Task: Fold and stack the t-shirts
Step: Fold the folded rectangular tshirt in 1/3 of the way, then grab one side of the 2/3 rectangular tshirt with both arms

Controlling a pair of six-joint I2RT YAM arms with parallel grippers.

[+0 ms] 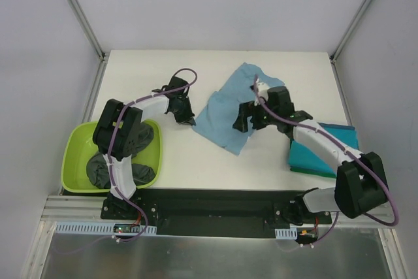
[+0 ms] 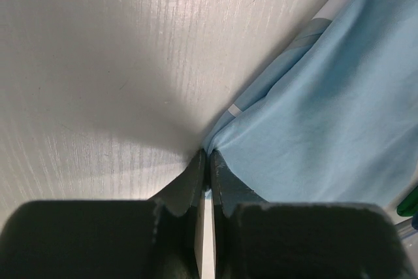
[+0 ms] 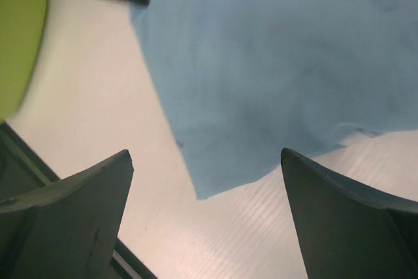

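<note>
A light blue t-shirt (image 1: 222, 112) lies spread and rumpled on the middle of the white table. My left gripper (image 1: 190, 121) is at its left corner. In the left wrist view this gripper (image 2: 209, 155) is shut, with the hem of the light blue t-shirt (image 2: 313, 115) pinched between its tips. My right gripper (image 1: 247, 123) hovers over the shirt's near edge. Its jaws stand open (image 3: 206, 155) and empty above a corner of the light blue t-shirt (image 3: 274, 63). A folded teal t-shirt (image 1: 310, 159) lies at the right, partly under the right arm. Dark grey t-shirts (image 1: 99, 168) sit in the tub.
The lime-green tub (image 1: 70, 161) stands at the table's near left corner, and its side (image 3: 19, 37) shows at the left of the right wrist view. White walls enclose the table at the back and sides. The black base rail (image 1: 209, 204) runs along the near edge.
</note>
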